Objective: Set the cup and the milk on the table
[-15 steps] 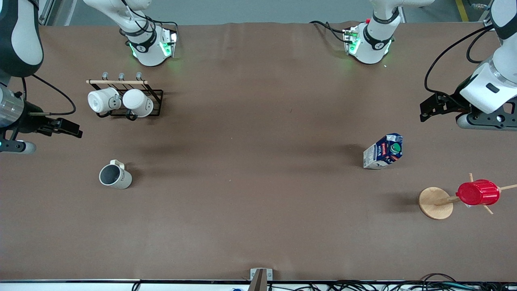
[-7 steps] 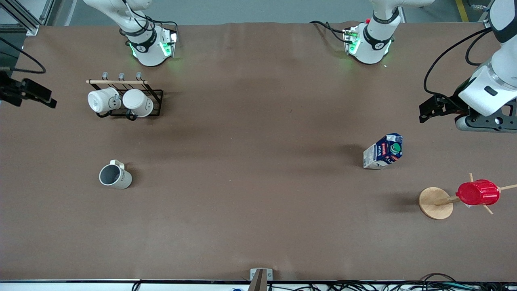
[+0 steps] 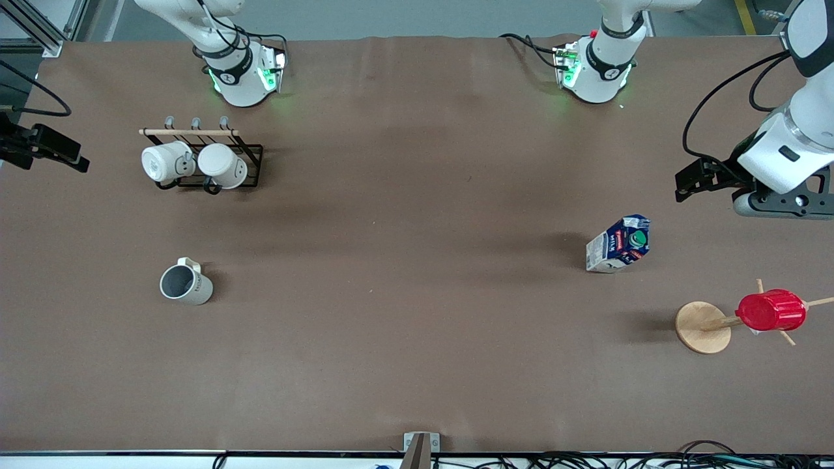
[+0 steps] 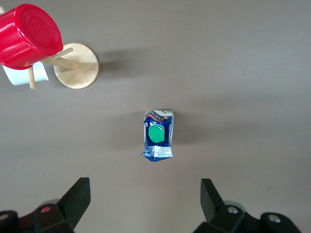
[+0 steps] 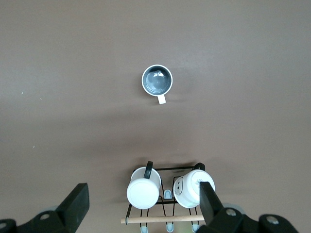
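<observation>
Front view: you see the cup (image 3: 186, 285) upright on the table (image 3: 404, 326) toward the right arm's end, the milk (image 3: 618, 244) toward the left arm's.

Left wrist view: left gripper (image 4: 144, 200) spread apart above the milk (image 4: 158, 134).

Right wrist view: right gripper (image 5: 143, 204) spread apart, high over the table; cup (image 5: 157, 80) standing free.

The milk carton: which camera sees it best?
The left wrist view: the milk carton sits mid-picture, seen from above, green cap plain. The front view shows it smaller, upright on the table. The right wrist view misses it.
</observation>
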Motion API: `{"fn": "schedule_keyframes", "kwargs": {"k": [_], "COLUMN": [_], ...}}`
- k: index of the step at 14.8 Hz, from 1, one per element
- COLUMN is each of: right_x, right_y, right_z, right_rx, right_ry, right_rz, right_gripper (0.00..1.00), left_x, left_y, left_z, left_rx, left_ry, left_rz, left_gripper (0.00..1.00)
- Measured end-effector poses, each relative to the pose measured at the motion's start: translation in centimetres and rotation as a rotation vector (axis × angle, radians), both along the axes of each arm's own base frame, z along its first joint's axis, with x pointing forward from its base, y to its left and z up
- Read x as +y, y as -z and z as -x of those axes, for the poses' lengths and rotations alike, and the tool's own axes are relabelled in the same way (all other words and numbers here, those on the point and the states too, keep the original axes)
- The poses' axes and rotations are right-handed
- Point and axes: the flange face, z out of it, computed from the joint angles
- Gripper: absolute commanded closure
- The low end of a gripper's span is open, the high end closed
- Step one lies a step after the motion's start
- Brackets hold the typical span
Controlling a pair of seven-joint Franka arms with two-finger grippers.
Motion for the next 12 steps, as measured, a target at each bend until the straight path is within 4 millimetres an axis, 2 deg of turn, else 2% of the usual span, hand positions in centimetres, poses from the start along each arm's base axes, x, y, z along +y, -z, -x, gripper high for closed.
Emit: {"fn": "schedule_keyframes", "kwargs": {"k": [12], "right_x": [0.00], "right_y": [0.00], "right_z": [0.00], "right_rx": [0.000], "right_ry": [0.000], "right_rz": [0.000], "right_gripper": [0.00], "left_x": [-0.05], "left_y": [0.48], "left_z": [-0.34], "left_rx": [0.000], "left_ry": [0.000], "left_rz": [0.000], "left_gripper": [0.00]}}
